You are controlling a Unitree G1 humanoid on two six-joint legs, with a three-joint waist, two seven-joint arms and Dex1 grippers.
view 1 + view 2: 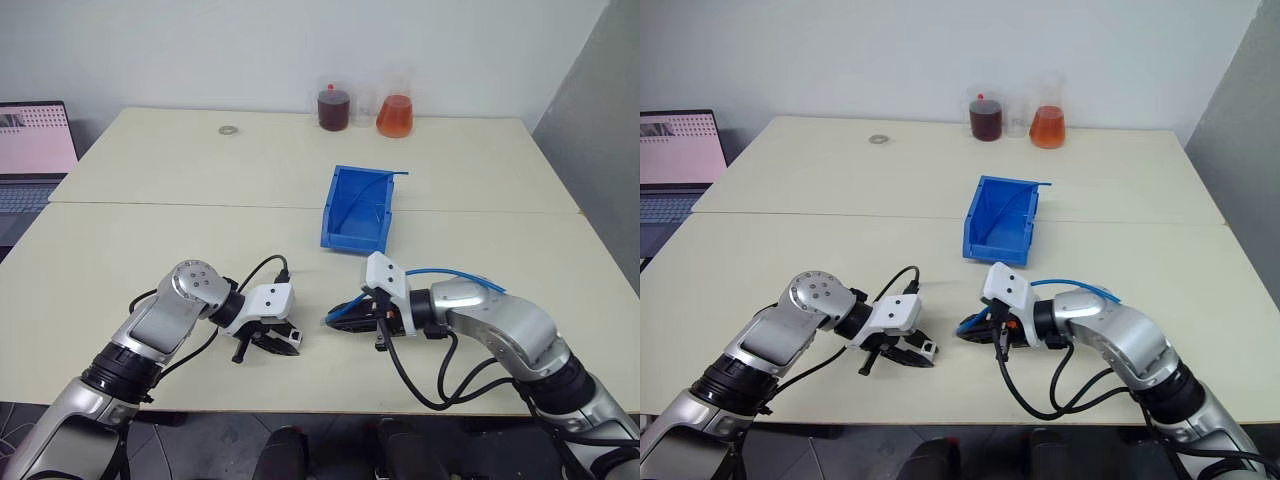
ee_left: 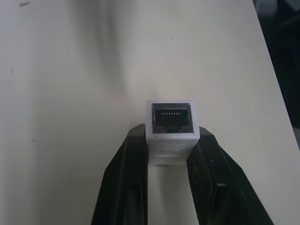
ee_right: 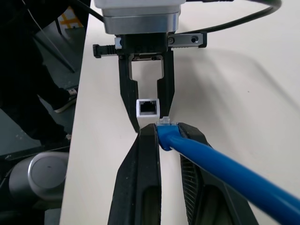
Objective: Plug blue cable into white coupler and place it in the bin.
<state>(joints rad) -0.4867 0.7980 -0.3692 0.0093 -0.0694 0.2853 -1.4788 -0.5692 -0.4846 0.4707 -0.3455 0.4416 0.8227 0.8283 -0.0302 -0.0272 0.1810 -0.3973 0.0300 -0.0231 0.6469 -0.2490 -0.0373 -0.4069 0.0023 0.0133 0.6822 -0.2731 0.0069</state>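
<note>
Gripping white coupler [image 2: 171,129], left tool [image 1: 281,343]; right tool [image 3: 167,132] clamps blue cable [image 3: 206,161] (bin [image 1: 335,215] beyond).

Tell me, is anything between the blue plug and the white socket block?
Nothing: right wrist view shows only bare table in the gap between the blue cable and the white coupler.

Two black fingers [image 2: 126,187] of the left gripper [image 2: 171,157] rose from the lower centre of the frame, clamped on either side of the white coupler [image 2: 171,136]. The coupler's dark square socket faced the camera, a row of small metal contacts visible inside. Behind it lay the pale tabletop [image 2: 70,93], whose edge ran down the right side against a dark background.
</note>
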